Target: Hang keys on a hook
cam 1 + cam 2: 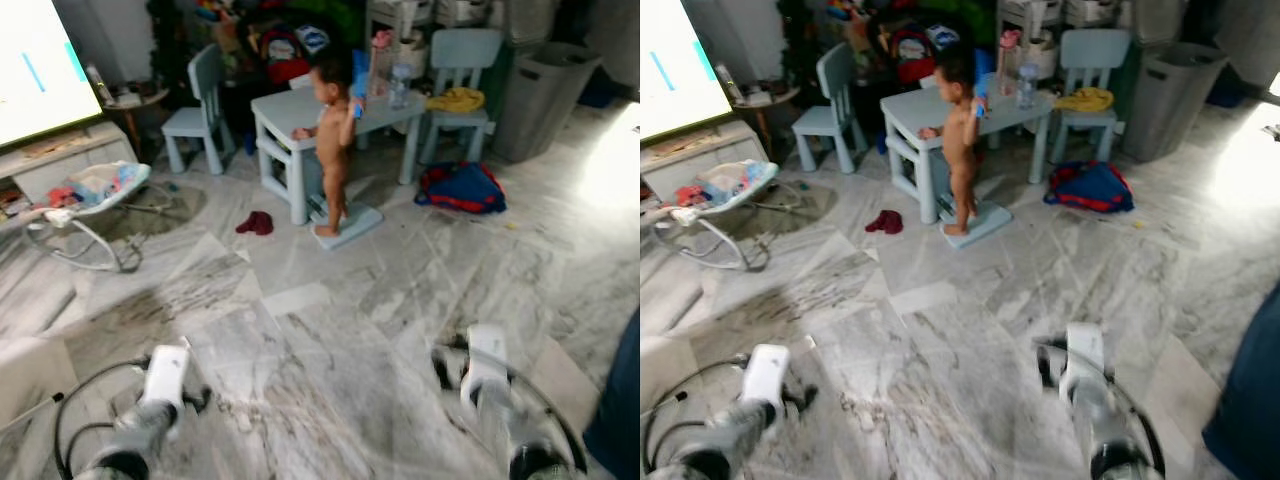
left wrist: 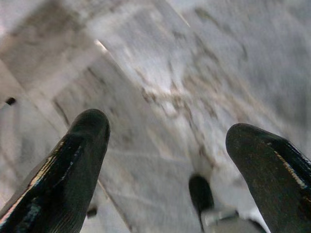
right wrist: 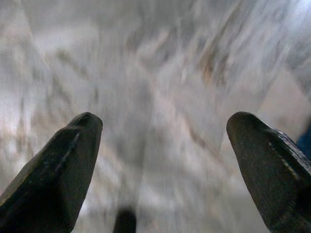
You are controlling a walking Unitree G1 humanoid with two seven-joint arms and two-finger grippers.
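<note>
Grey marble floor point(image 1: 400, 290) spreads before me, with a small blue table point(image 1: 300, 110) and 2 matching chairs point(image 1: 200, 100) at the far side, where a small child point(image 1: 332, 140) stands. A baby bouncer point(image 1: 85, 200) sits to my left. My left gripper point(image 2: 167, 141) and right gripper point(image 3: 163, 141) hang low, fingers spread, empty. I cannot make out keys or hook.

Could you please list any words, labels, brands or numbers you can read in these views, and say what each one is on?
None can be read.
The bright screen shows a blue stroke, no legible text.
The bottles on the small table are too blurred for labels.
The bags behind the table show colours, no readable print.
</note>
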